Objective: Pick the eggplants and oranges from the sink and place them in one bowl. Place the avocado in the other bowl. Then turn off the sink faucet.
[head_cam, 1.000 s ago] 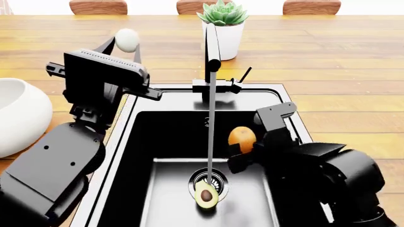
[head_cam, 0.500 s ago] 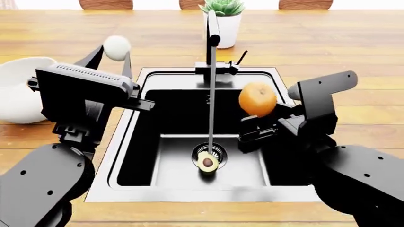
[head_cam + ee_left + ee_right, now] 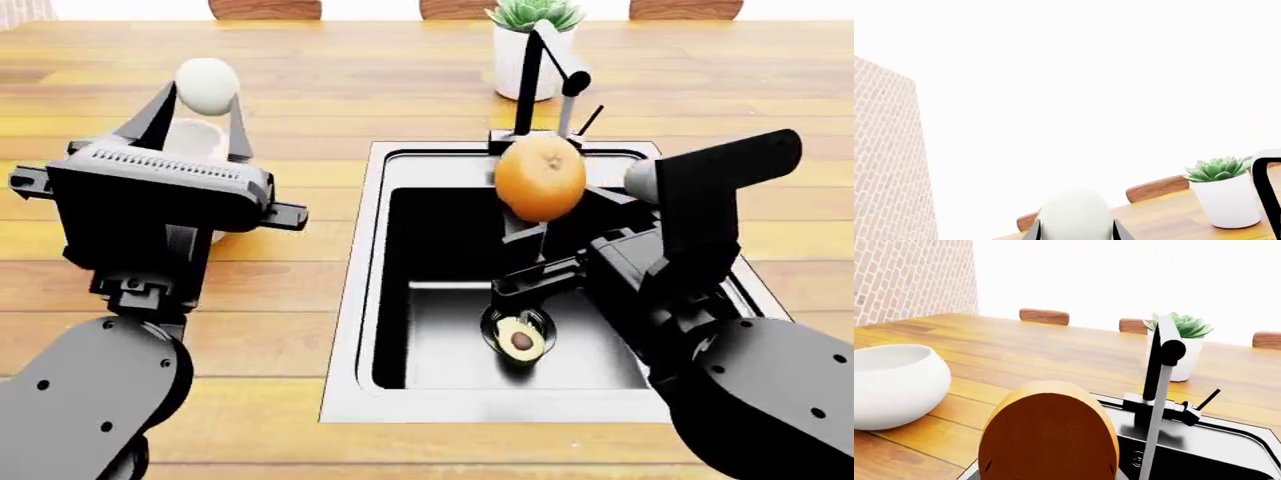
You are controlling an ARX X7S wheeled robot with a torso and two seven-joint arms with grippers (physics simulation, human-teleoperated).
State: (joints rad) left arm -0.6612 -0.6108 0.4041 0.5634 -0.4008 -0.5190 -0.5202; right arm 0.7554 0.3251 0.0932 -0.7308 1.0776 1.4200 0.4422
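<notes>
The right pincer (image 3: 541,235) is pinching an orange (image 3: 539,178) above the sink (image 3: 354,330), near the back rim just in front of the faucet (image 3: 550,75). The avocado (image 3: 518,340) is lying cut side up on the sink floor over the drain, under the water stream. The left pincer (image 3: 204,105) is pinching a pale egg-shaped thing (image 3: 206,85) (its colour washed out) over the surface left of the sink, with the plain white bowl (image 3: 897,385) partly hidden behind it.
</notes>
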